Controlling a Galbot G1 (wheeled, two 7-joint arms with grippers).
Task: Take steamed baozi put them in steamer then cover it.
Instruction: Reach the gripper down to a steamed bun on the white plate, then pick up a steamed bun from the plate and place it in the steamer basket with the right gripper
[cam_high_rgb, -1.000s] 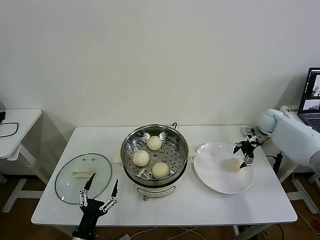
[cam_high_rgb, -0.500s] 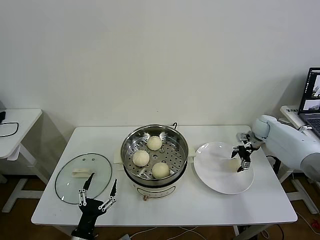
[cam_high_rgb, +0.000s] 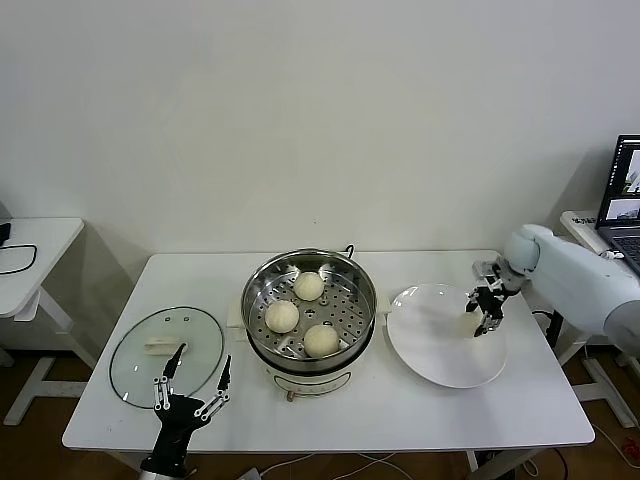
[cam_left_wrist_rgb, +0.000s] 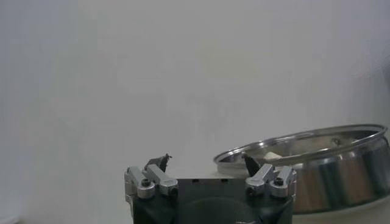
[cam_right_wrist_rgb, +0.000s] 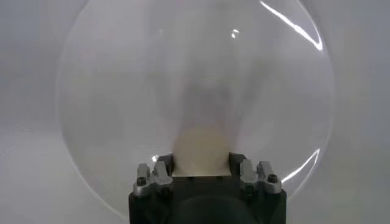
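On the white plate (cam_high_rgb: 440, 350), toward its two o'clock edge, the fourth baozi (cam_right_wrist_rgb: 201, 149) sits clamped in the right gripper (cam_high_rgb: 482, 310). Three baozi (cam_high_rgb: 282, 316) fill the steamer (cam_high_rgb: 309, 305). At the worktop's (cam_high_rgb: 520, 405) seven o'clock, the left gripper (cam_high_rgb: 190, 385) hangs spread beside the cover (cam_high_rgb: 166, 354).

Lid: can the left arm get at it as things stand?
Probably yes. The lid lies flat on the table left of the steamer, handle up, nothing on it. The left gripper is open at its near edge, nothing between. The right gripper is busy at the plate.
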